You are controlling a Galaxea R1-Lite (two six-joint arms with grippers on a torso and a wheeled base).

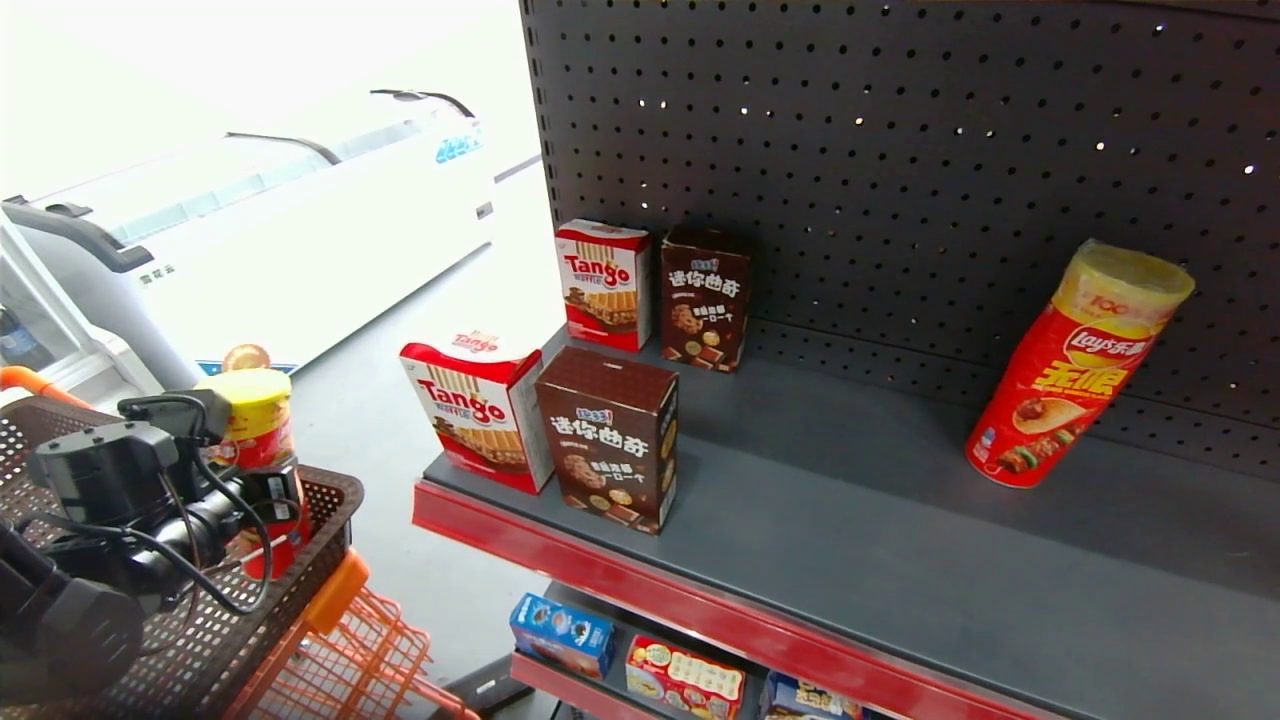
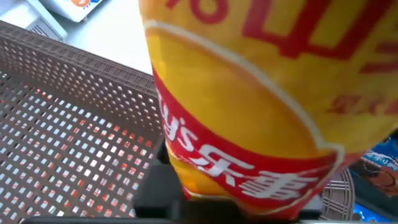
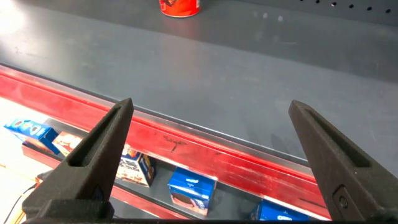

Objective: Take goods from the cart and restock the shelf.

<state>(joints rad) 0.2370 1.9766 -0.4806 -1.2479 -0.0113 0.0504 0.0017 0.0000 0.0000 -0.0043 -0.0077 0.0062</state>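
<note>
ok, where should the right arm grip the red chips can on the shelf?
Mid-body of the red chips can, coming from the open front of the shelf, with the right gripper straddling it. It's a round tube standing on its base, the perforated back panel close behind, and both flanks are free.

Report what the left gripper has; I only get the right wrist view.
Observer: The left gripper is shut on a yellow-lidded chip can, upright in the brown cart basket.
Operator: List the stock at the shelf's left end.
Observer: Front row: wafer box, brown biscuit box. Back row: second wafer box, second biscuit box.
Operator: Point out free room.
Observer: Bare shelf lies between those boxes and the red chip can standing by the pegboard.
</note>
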